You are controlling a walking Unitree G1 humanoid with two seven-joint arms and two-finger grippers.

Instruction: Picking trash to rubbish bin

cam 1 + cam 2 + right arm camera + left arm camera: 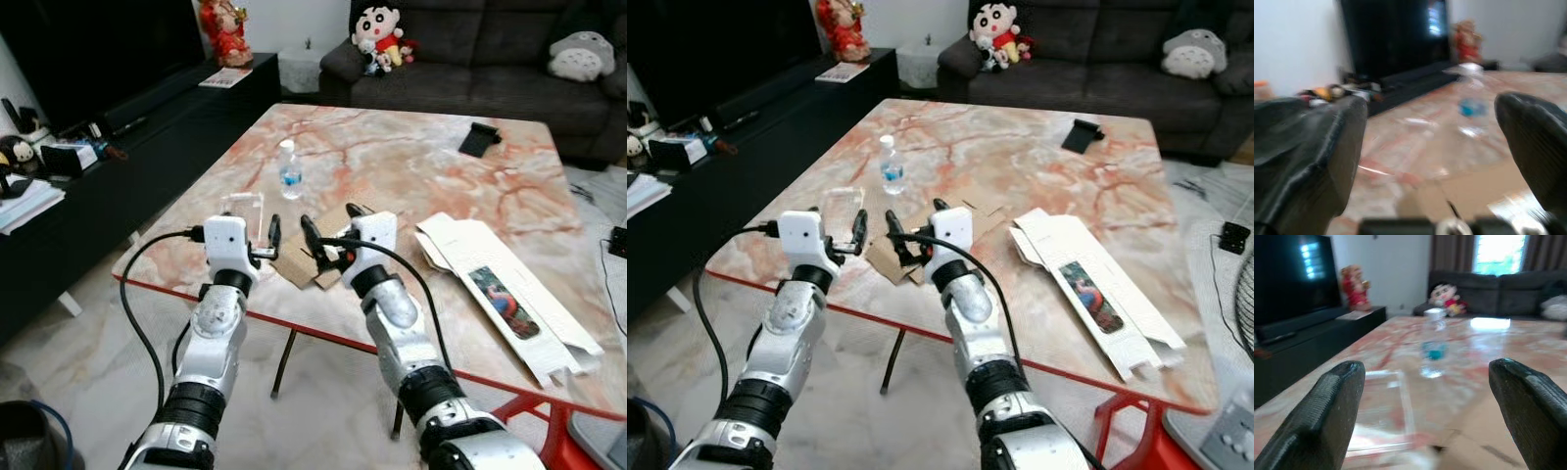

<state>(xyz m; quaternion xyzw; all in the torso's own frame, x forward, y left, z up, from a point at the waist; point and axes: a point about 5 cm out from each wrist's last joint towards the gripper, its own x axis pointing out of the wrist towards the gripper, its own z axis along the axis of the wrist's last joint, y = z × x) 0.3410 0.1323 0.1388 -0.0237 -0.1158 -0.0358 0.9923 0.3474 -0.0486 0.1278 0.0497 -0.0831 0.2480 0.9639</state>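
1. You've got both arms up at the near edge of the tabletop (411, 147), a pink-and-white marble slab with a red rim.
2. Left hand (263, 238) hangs just over the near edge, fingers (1322, 416) spread wide, nothing between them. A clear plastic box (242, 213) lies flat right in front of it.
3. Right hand (318, 249) is just beside the left one, also spread and holding nothing. It sits over the flat brown cardboard (306, 262), but it's not touching.
4. The bottle (290, 170), clear with a blue label and white cap, stands upright past the box and cardboard, nearer the middle. Both wrist views look straight at it, kinda blurry.
5. On your right, a long white carton (509, 299) with a printed picture lies flattened near the edge, well apart from both hands.
6. A small black thing (479, 138) rests toward the far side.
7. Beyond that you've got a dark sofa (490, 44) with plush toys (379, 37), and a black TV cabinet (108, 147) along your left.
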